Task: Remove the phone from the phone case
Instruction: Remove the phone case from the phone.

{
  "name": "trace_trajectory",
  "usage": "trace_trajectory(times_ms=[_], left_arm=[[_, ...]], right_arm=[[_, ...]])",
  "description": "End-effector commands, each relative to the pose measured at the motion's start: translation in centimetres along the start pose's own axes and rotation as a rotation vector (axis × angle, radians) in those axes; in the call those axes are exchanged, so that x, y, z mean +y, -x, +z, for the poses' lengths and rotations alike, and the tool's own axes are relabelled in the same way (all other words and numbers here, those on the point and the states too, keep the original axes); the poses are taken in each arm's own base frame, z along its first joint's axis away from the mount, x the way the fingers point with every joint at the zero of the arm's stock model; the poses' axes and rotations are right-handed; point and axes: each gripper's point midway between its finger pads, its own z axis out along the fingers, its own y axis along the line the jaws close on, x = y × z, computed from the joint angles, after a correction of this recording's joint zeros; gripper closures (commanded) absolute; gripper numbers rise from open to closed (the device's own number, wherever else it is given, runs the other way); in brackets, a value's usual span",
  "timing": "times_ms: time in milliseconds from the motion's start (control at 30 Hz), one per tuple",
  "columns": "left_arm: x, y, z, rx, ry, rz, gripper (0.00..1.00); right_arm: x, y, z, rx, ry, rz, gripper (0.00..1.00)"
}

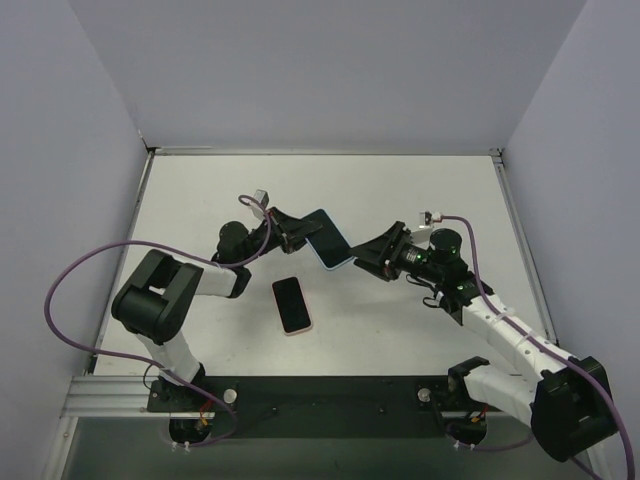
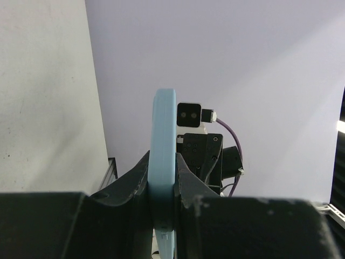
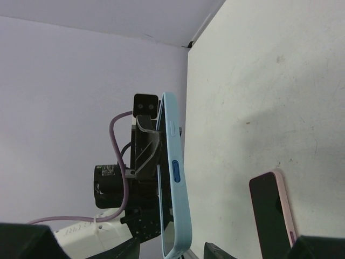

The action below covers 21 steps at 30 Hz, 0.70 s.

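A phone [image 1: 292, 304], pink-edged with a dark screen, lies flat on the white table in front of the arms and outside the case; it also shows in the right wrist view [image 3: 272, 216]. The light blue phone case [image 1: 328, 240] with another phone in it is held above the table between the two arms. My left gripper [image 1: 300, 232] is shut on its far left end; the left wrist view shows the case [image 2: 164, 124] edge-on, pinched between the fingers [image 2: 188, 181]. My right gripper [image 1: 364, 254] is open, its fingers spread on either side of the case's near end [image 3: 175, 172] without touching it.
The white table [image 1: 430, 190] is walled by grey panels at the back and both sides. A black strip and an aluminium rail [image 1: 110, 395] run along the near edge by the arm bases. Purple cables loop off both wrists.
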Motion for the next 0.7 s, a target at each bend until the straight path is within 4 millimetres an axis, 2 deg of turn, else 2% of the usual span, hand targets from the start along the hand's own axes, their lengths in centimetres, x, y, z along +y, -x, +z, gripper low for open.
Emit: trace_trajectory(times_ms=[0,233,367,500,567,600,633,667], left_arm=[[-6.1,-0.5,-0.6,0.001,-0.239,0.113,1.0],[-6.5,-0.5,-0.7,-0.002,-0.251,0.112,1.0],[-6.3,-0.4,-0.8,-0.013,-0.243,0.112,1.0],[-6.1,-0.2,-1.1,-0.036,-0.247,0.114,1.0],[-6.3,-0.3,-1.2,-0.038,-0.264,0.12,1.0],[-6.3,-0.3,-1.4,-0.04,-0.269,0.121,1.0],[-6.9,-0.3,-1.6,-0.049,-0.296,0.133,1.0],[-7.0,-0.3,-1.8,-0.058,-0.308,0.135,1.0]], right_arm=[[1.0,0.8,0.1,-0.036,0.04,-0.028,0.55],[0.8,1.5,1.3,-0.039,0.056,0.001,0.62],[1.5,1.7,1.8,-0.032,0.105,0.026,0.73],[2.3,1.9,1.9,-0.047,0.178,0.066,1.0],[2.3,2.3,2.0,-0.07,0.206,0.103,1.0],[3.9,2.8,1.6,-0.088,0.285,0.119,1.0],[3.2,2.9,1.8,-0.096,0.291,0.156,1.0],[3.6,3.4,1.7,-0.121,0.323,0.178,1.0]])
